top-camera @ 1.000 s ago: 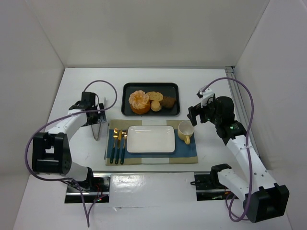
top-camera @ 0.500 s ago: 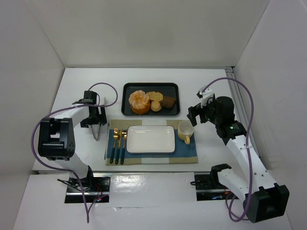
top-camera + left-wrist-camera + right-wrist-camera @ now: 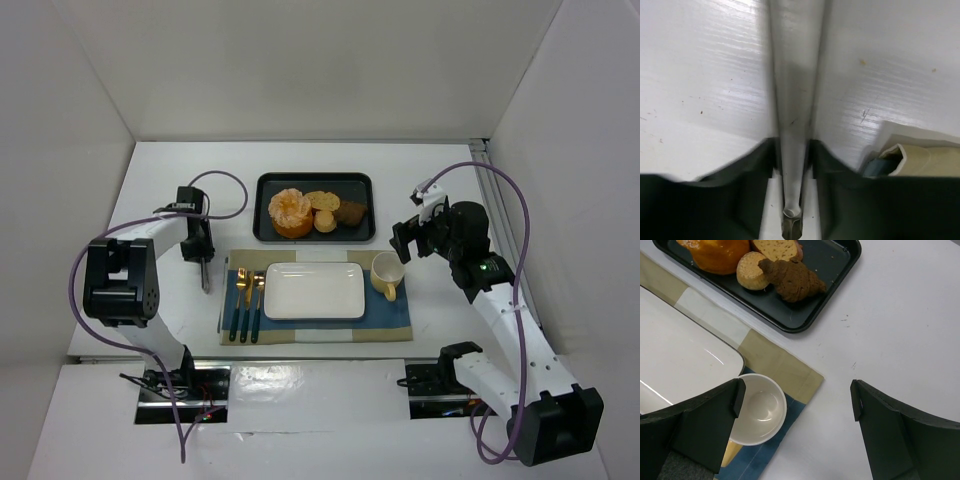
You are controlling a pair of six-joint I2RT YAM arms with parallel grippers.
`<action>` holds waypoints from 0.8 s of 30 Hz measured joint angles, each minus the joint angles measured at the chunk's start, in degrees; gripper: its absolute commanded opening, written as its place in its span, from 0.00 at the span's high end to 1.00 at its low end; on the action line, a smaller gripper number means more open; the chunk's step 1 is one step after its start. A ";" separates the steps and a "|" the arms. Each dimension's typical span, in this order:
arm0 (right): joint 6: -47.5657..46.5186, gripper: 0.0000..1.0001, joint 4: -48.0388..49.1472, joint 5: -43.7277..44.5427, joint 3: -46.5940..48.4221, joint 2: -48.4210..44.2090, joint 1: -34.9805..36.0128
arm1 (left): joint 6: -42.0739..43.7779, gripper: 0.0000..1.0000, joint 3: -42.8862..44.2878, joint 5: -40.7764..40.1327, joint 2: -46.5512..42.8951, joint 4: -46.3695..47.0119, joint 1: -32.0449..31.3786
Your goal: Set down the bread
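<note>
The bread (image 3: 350, 213) is a small dark brown chunk at the right end of the black tray (image 3: 362, 185), beside paler pastries. The right wrist view shows the bread (image 3: 792, 279) lying untouched in the tray (image 3: 840, 260). My left gripper (image 3: 197, 245) is left of the placemat, shut on metal tongs (image 3: 203, 270) that lie on the table pointing toward me. In the left wrist view the tongs (image 3: 795, 100) are squeezed between the fingers of the left gripper (image 3: 792, 150). My right gripper (image 3: 408, 238) hovers open above the table, right of the cup, with nothing in the right gripper (image 3: 797, 400).
A white rectangular plate (image 3: 314, 291) sits on a blue and tan placemat (image 3: 390, 315), with cutlery (image 3: 245, 300) at its left and a yellow cup (image 3: 386, 273) at its right. An orange swirled bun (image 3: 290, 210) fills the tray's left end. White walls enclose the table.
My left gripper has turned over the tongs and closed, squeezing their spread arms together. The right arm has not moved.
</note>
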 measured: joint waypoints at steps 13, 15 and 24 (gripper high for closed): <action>0.00 0.00 0.00 -0.24 0.00 -0.07 0.00 | -0.57 1.00 1.79 3.50 -8.66 -4.48 -3.08; 0.00 0.00 0.00 -0.26 0.00 -0.07 0.00 | -0.87 1.00 4.59 5.16 -12.68 -6.12 -5.84; 0.00 0.00 0.00 -0.68 0.00 -0.11 0.00 | -2.10 0.78 20.33 17.79 -21.18 -12.00 -14.29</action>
